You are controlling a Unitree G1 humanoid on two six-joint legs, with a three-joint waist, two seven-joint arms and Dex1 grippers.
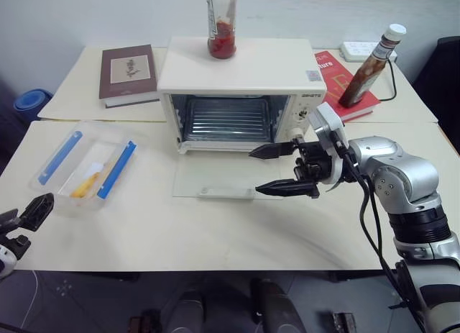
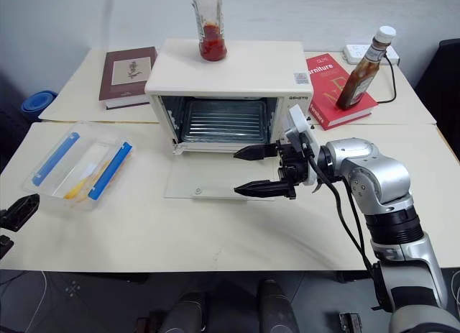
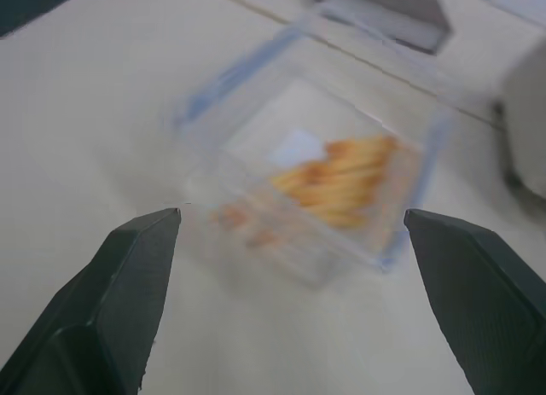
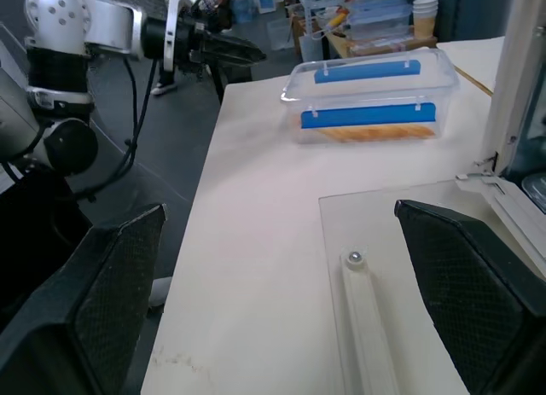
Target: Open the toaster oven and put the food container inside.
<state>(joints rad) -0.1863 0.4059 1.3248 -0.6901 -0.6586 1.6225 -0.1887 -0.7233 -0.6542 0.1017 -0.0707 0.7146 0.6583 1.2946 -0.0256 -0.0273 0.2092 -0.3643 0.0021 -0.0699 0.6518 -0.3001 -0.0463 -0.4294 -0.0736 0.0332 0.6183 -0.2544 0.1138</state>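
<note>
The toaster oven [image 1: 237,67] stands at the back middle of the table. Its glass door [image 1: 215,178] lies flat on the tabletop, and the wire rack [image 1: 224,119] shows inside. Left of it on the table rests the food container [image 1: 86,164], clear with two blue clips and yellow-orange pieces inside. My left gripper [image 1: 21,218] is open near the table's front left edge, a short way from the container [image 3: 324,182] and pointing at it. My right gripper [image 1: 254,172] is open and empty, hovering over the right end of the lowered door and pointing left.
A jar of red sauce [image 1: 222,24] stands on the oven's top. A brown book [image 1: 128,74] lies behind the container. At the back right a brown sauce bottle [image 1: 370,67] stands on a red book [image 1: 338,78], beside a power strip [image 1: 359,51].
</note>
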